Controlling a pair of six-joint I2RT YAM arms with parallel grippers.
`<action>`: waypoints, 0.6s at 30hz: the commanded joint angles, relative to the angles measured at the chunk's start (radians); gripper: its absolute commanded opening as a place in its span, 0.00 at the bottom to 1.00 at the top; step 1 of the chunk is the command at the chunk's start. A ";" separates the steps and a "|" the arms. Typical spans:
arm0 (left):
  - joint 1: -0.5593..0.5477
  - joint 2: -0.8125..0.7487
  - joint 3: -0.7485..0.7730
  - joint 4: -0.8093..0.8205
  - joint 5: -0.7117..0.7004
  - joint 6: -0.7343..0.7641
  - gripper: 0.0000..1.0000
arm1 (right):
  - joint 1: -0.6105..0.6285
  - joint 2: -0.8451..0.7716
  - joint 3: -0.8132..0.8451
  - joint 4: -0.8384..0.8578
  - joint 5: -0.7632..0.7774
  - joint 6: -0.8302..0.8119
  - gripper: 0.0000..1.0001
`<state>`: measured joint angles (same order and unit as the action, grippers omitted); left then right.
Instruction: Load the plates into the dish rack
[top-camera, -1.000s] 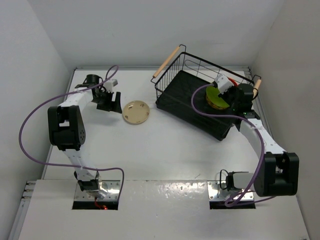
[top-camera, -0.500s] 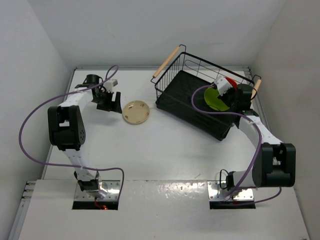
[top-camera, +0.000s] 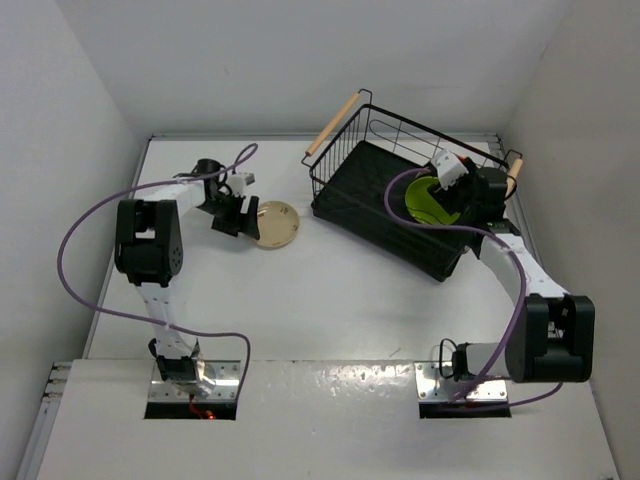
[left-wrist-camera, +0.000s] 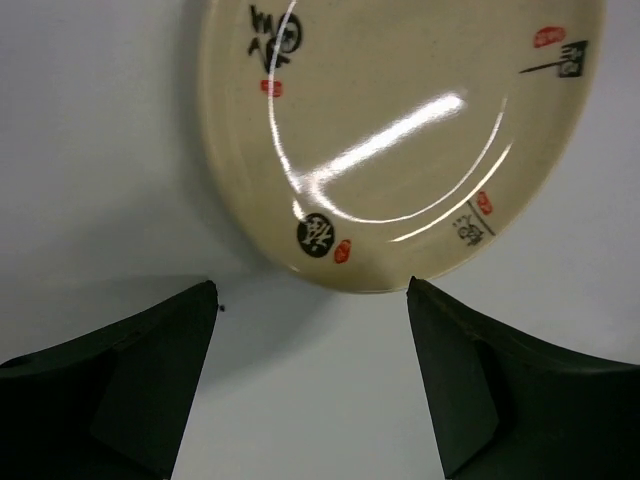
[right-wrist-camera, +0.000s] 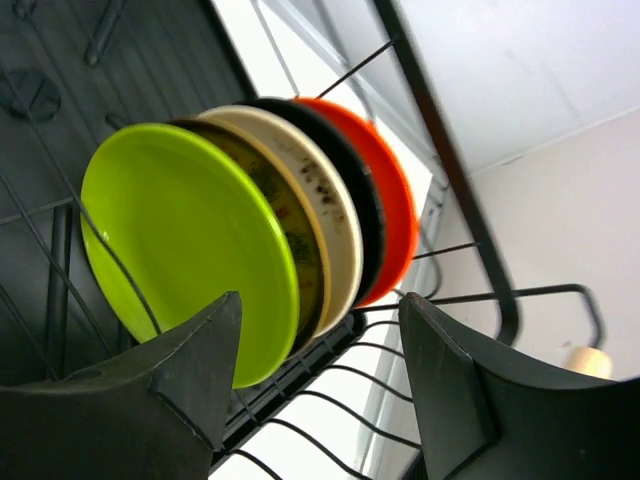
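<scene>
A beige plate (top-camera: 272, 223) (left-wrist-camera: 400, 130) with small printed marks lies flat on the white table. My left gripper (top-camera: 235, 215) (left-wrist-camera: 312, 290) stands open just left of it, the plate's rim level with the fingertips and touching neither. In the black wire dish rack (top-camera: 360, 190) (right-wrist-camera: 150, 60) several plates stand upright in a row: lime green (top-camera: 428, 198) (right-wrist-camera: 180, 240), brown-gold (right-wrist-camera: 280, 200), cream (right-wrist-camera: 325, 200), black (right-wrist-camera: 358, 190), orange-red (right-wrist-camera: 395, 200). My right gripper (top-camera: 455, 185) (right-wrist-camera: 320, 296) is open at the row's edge, holding nothing.
The rack sits at the back right, angled, with wooden handles (top-camera: 332, 124) at both ends. White walls close in the table on the left, back and right. Purple cables (top-camera: 80, 230) loop off both arms.
My right gripper has opened and let go of the lime green plate, which now stands in the rack. My left arm has swung right, up to the beige plate.
</scene>
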<state>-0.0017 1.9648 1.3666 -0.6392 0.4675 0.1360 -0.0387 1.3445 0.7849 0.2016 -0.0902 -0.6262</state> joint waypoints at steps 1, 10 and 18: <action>-0.017 0.052 0.057 0.039 -0.041 -0.044 0.86 | 0.008 -0.073 0.051 0.016 -0.022 0.026 0.64; -0.017 0.172 0.117 0.061 0.019 -0.128 0.46 | 0.025 -0.217 0.005 0.027 -0.003 0.045 0.64; 0.018 0.212 0.127 0.043 0.063 -0.157 0.00 | 0.026 -0.281 0.007 0.007 0.004 0.066 0.64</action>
<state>-0.0055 2.1269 1.4994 -0.5667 0.5591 -0.0231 -0.0170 1.0916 0.7856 0.2001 -0.0879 -0.5877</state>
